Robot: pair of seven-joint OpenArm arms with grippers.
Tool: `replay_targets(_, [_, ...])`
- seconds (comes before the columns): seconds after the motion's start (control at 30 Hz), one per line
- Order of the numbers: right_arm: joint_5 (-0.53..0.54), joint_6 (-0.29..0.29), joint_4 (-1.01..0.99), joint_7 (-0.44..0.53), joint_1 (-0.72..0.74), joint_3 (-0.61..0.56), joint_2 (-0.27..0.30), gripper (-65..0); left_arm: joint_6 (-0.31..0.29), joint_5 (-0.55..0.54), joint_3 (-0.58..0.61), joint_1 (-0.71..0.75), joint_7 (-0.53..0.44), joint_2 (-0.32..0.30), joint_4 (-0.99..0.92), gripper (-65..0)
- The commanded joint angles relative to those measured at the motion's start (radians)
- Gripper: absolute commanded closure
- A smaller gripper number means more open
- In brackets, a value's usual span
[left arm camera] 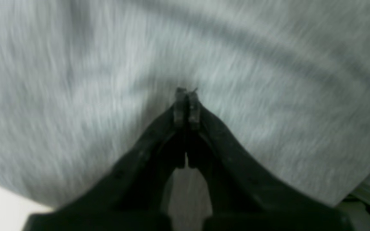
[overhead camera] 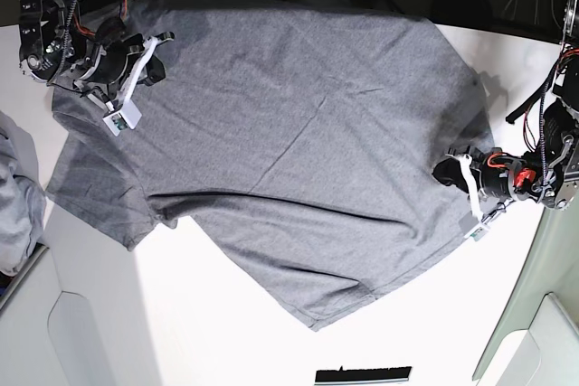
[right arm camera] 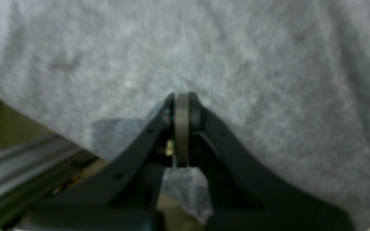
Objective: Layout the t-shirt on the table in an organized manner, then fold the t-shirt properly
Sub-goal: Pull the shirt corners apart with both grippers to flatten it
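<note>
Layout stage only: t-shirt (overhead camera: 289, 151) spread on the table (overhead camera: 208, 314) but skewed, no fold made. Left gripper (left arm camera: 185, 96) and right gripper (right arm camera: 181, 99) both shut and empty above the t-shirt, cloth lying beneath them.

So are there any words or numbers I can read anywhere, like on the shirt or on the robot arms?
None can be read.
The t-shirt: plain grey, no print or label showing.
Small white tag by the right gripper: a tiny mark on it, too small to read.
Small white tag by the left gripper: also too small to read.
Dark strip at the near edge of the table: too blurred to tell.
</note>
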Motion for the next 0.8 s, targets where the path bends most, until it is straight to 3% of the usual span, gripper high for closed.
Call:
replay_targets(0.0, [-0.005, 0.002, 0.011, 0.026, 0.002, 0.008, 0.018, 0.0, -0.009, -0.017, -0.008, -0.018, -0.016, -0.011, 0.013, 0.0])
replay_targets(0.27, [-0.072, 0.002, -0.23, 0.114, 0.065, 0.008, 0.041, 0.0, -0.009, -0.024, -0.008, 0.002, -0.015, 0.058, 0.013, 0.0])
replay_targets(0.53, [-0.074, 0.006, -0.573, 0.16, 0.35, 0.008, 0.044, 0.0, -0.009, -0.055, -0.012, -0.018, -0.018, 0.074, 0.02, 0.0])
replay_targets(0.77, [-0.161, 0.005, -0.761, 0.246, 0.599, 0.008, 0.044, 0.0, -0.009, -0.055, -0.09, -0.053, -0.015, 0.074, 0.021, 0.0])
